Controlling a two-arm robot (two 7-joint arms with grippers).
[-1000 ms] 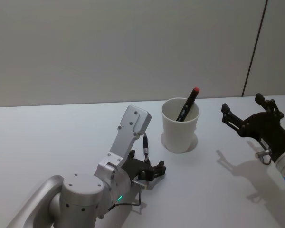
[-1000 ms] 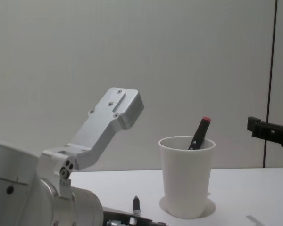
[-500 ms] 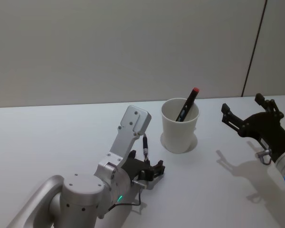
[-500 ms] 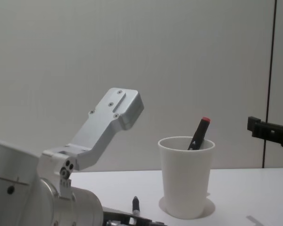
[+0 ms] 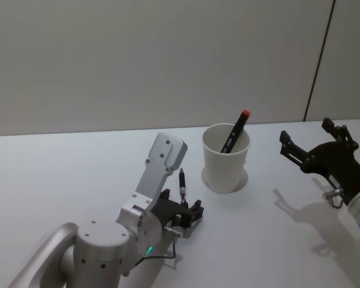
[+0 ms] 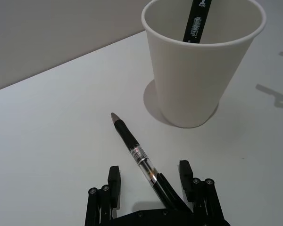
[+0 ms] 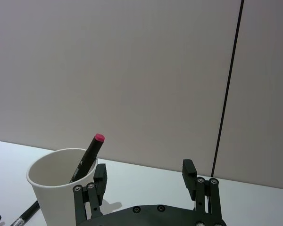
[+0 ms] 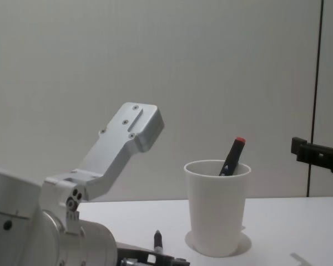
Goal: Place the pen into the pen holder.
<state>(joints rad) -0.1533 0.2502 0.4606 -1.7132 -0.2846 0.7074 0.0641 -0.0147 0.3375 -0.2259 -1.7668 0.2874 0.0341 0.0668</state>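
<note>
While the pen is not yet in the cup, it points its tip toward the cup's base, near it but apart, with its rear end between the fingers of the left gripper. Those fingers are spread wide, one on each side of the pen, and seem to touch it on neither side. The pen looks to rest on the white table, though that is hard to confirm. The cup stands upright and already holds a black marker with a red end, leaning on the rim. The right gripper hovers well off to the cup's right, fingers apart. The risks ahead: an off-centre squeeze could roll or flick the pen away, and the light cup could tip if the pen strikes its rim or the leaning marker.
</note>
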